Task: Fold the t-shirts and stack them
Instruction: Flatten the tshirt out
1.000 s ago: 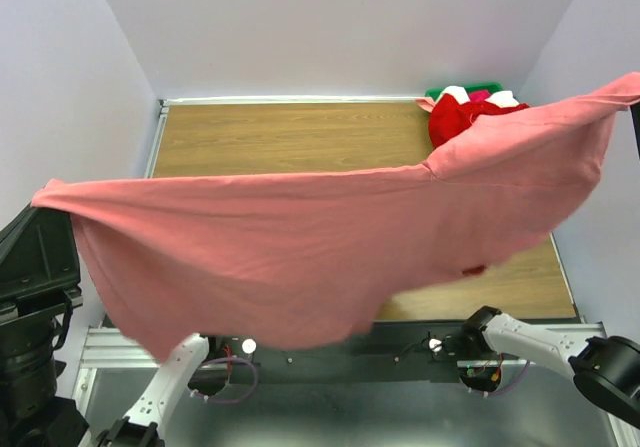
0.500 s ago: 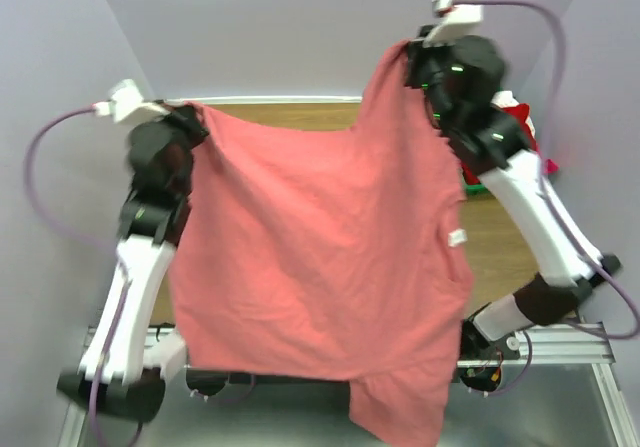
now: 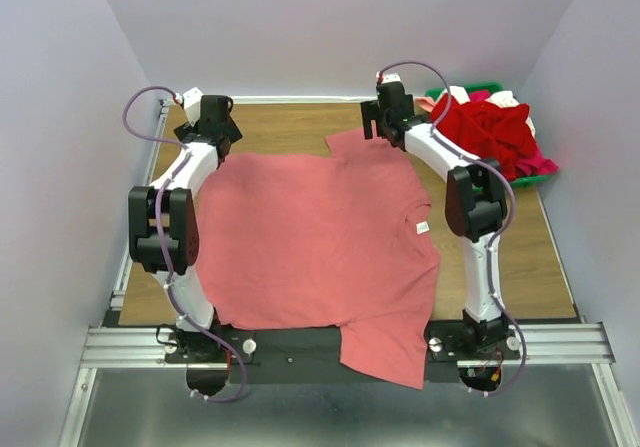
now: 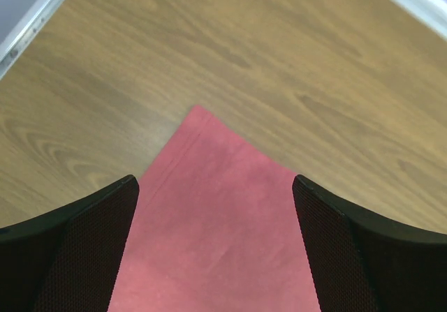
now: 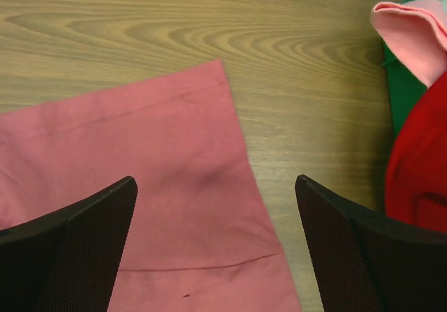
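A salmon-pink t-shirt [image 3: 320, 237] lies spread flat on the wooden table, its white neck label [image 3: 422, 228] at the right and one sleeve hanging over the near edge. My left gripper [image 3: 212, 127] hovers open over the shirt's far left corner [image 4: 216, 235], holding nothing. My right gripper [image 3: 378, 122] stands open over the far right corner [image 5: 160, 186], also empty. More t-shirts, red, magenta and white, are piled [image 3: 490, 127] at the back right.
The pile sits in a green tray [image 3: 482, 88], close to the right of my right gripper; its red cloth [image 5: 419, 165] and green wall [image 5: 401, 95] show there. Bare wood [image 3: 290, 127] lies between the grippers. A metal rail [image 3: 560, 342] runs along the near edge.
The salmon-pink shirt, held stretched in the air by both grippers, has come down flat on the table. Both grippers have opened and let go of its far corners.
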